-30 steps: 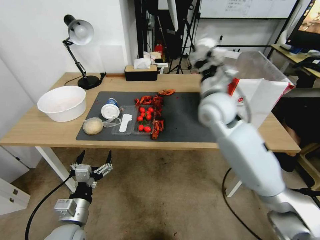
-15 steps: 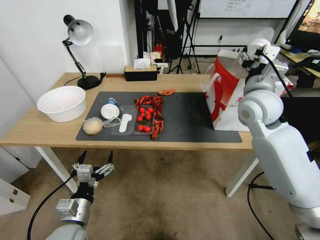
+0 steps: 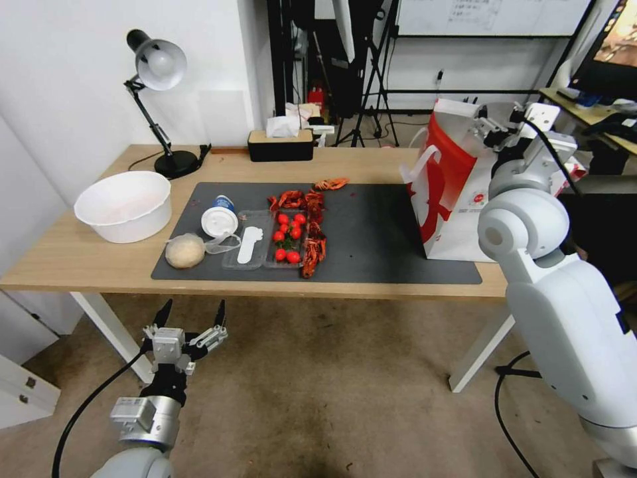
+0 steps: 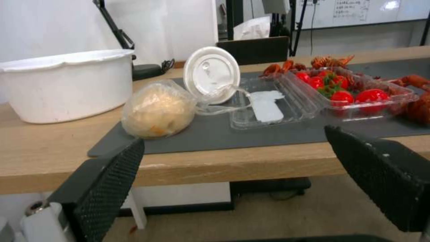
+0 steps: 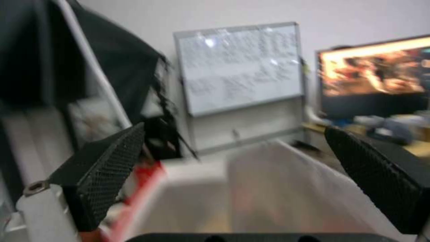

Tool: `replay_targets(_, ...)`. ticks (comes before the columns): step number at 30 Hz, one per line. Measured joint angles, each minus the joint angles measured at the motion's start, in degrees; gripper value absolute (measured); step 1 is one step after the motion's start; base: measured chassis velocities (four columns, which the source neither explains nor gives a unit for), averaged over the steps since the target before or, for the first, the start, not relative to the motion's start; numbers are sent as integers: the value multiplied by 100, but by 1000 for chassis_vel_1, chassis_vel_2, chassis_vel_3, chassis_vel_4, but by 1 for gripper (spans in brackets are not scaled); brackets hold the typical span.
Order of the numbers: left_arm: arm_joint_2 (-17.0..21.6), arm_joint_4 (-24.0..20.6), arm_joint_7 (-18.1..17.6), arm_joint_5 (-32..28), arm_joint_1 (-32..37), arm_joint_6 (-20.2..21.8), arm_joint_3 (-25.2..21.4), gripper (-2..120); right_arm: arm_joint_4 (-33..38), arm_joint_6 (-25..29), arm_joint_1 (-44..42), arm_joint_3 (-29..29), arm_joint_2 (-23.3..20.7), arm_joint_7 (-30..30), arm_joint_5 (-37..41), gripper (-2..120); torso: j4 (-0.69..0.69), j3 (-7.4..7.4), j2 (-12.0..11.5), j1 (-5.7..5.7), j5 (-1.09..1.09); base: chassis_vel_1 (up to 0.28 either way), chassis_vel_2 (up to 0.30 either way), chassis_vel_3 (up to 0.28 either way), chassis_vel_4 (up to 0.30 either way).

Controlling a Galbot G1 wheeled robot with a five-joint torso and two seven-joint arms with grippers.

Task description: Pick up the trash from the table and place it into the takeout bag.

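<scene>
Right gripper (image 3: 488, 126): raised over the mouth of the takeout bag (image 3: 458, 199), fingers spread, nothing between them; its wrist view looks into the bag's blurred white interior (image 5: 268, 188), contents indistinct. Left gripper (image 3: 189, 317): parked below the table (image 3: 79, 259) edge, fingers apart, empty. Ahead of it, clear bag with beige lump (image 4: 157, 111) touching a white-lidded cup (image 4: 211, 74) lying on its side; beyond, white bowl (image 4: 67, 84).

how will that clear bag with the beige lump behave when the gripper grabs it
The clear bag looks thin and crinkled, so it is probably floppy and slippery. Its rounded lump may sag or roll. Its loose tail trails toward the white-lidded cup, so it might drag.
</scene>
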Motion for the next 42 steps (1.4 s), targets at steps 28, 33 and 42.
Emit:
replay_targets(28,68,-2,2,-45,-71,20,-9,100,1471,2151,-3269,-196,-470,-2857,-1522,100,0,-1,1,0,1,0,0,0,0)
replay_targets(33,87,-2,-3,-67,-59,20,-30,100,1499,2342,-3989,-200,-313,-2657,-2124,100,0,-1,1,0,0,0,0,0,0)
replay_targets(42,114,15,-7,-90,-84,19,-30,100,1322,2833,-5032,-240,93,-2350,-2892,100,-2,-1,0,1,2,0,0,0,0)
